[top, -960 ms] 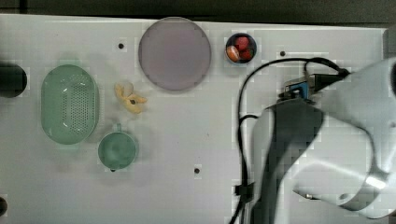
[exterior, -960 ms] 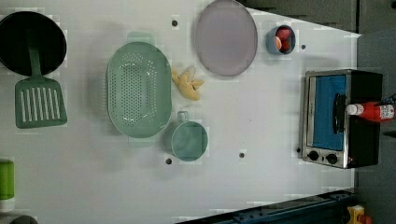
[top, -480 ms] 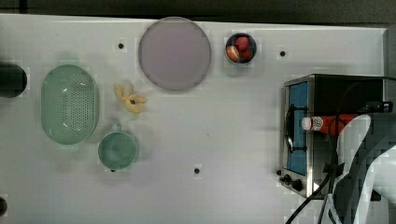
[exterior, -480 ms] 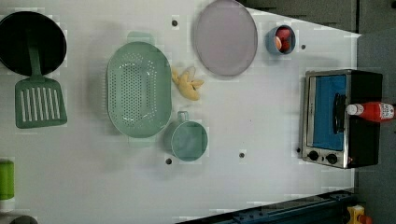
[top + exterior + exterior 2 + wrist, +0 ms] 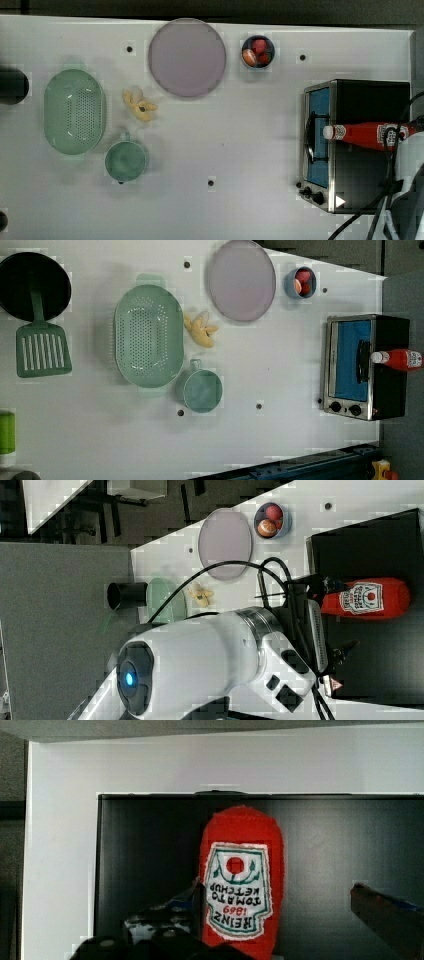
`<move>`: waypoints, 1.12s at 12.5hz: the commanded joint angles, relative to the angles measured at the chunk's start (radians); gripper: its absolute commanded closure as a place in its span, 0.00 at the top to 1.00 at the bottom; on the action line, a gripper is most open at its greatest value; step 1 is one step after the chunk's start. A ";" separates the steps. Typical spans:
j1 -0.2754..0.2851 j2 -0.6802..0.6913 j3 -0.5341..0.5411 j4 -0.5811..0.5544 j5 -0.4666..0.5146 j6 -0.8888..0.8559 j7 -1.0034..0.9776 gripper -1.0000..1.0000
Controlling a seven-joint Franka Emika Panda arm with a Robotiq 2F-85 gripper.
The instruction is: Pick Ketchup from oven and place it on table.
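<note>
Ketchup [image 5: 367, 134] atop oven [image 5: 372, 105], cap toward glass front, tool [image 5: 272, 920] fingers spread around it

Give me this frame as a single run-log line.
phase: approach | Ketchup: lying on top of oven, cap toward glass door | gripper: open, straddling the bottle, not closed | table: bottle not yet placed

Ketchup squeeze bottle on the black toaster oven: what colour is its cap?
White, clearest in the top view.
</note>
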 commanded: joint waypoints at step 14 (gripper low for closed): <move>0.051 0.052 0.008 0.213 0.092 -0.227 -0.036 0.63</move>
